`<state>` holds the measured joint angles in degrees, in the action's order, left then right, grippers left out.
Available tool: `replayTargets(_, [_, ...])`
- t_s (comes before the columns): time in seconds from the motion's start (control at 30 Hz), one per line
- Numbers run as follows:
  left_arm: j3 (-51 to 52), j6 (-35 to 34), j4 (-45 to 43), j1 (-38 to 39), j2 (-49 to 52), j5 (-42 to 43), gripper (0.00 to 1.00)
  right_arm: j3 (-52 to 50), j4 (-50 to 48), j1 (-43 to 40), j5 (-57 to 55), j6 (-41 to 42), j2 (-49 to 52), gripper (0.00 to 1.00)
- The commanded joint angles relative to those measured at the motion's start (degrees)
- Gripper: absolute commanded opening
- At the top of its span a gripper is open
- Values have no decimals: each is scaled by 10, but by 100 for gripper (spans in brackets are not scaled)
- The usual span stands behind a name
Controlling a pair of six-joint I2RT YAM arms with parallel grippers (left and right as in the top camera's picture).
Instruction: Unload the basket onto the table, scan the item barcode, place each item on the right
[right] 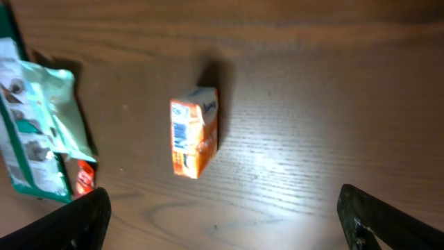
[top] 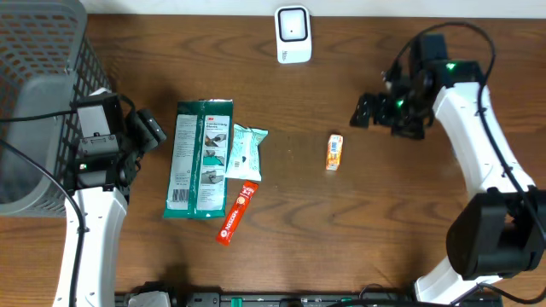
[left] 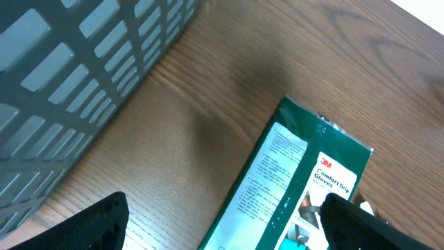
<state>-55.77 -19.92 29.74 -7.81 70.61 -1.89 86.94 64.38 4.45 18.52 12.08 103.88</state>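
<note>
Small orange box (right: 195, 132) is lying flat on the bench (top: 384, 222) ahead of my right hand (top: 365, 111), which is hanging spread and empty. Light, stiff card, I am judging, best pinched across its long sides. My left hand (top: 152, 130) is gaping too, and the white scanner (top: 293, 34) is standing beyond.

At our table (top: 384, 247), the basket (top: 43, 85) stands at the far left. To its right lies the glove packet (top: 200, 159), with a smaller pouch (top: 246, 153) touching its right edge and a stick sachet (top: 237, 213) just in front of that pouch. Well to the right lies a small carton (top: 334, 152) — the scanner (top: 293, 34) stands behind, at the far edge.
</note>
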Motion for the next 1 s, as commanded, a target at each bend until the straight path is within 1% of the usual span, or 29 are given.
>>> replayTargets(0.0, [-15, -3, 0, -2, -5, -7, 88, -45, -31, 17, 13, 22, 4, 99])
replayTargets(0.27, [-15, -3, 0, -2, -5, -7, 88, -105, -106, 43, 65, 28, 4, 99])
replayTargets(0.53, [-15, -3, 0, -2, -5, -7, 88, -143, -167, 105, 43, 31, 4, 99])
replayTargets(0.67, [-15, -3, 0, -2, -5, -7, 89, -150, -174, 122, 13, 56, 4, 99])
replayTargets(0.97, [-15, -3, 0, -2, -5, -7, 88, -151, -180, 124, -3, 68, 4, 99])
